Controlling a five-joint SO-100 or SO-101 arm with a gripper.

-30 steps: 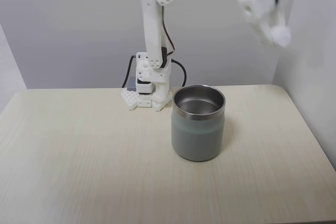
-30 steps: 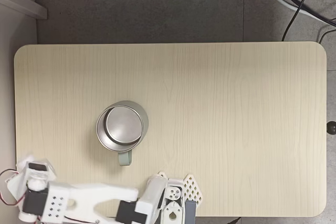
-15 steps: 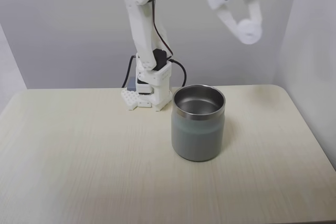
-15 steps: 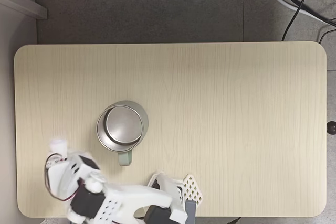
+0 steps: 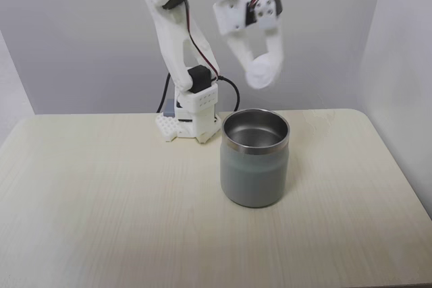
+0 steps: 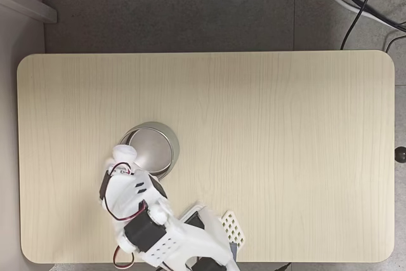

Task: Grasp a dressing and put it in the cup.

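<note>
Now: dressing [image 5: 260,73] held aloft in the gripper [image 5: 262,75], above the far rim of the cup [image 5: 255,160].
Clamped between the white fingers [image 5: 239,50], clear of the steel rim; from above, dressing [image 6: 124,154] over the cup's [image 6: 167,139] near-left edge; cup upright on the wooden table [image 6: 266,144], near the arm's base [image 5: 192,115].

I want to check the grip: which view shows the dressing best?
The side-on fixed view: the dressing hangs in the tool above the cup, seen against the wall. In the top-down fixed view it is a white blob at the cup's rim.
</note>
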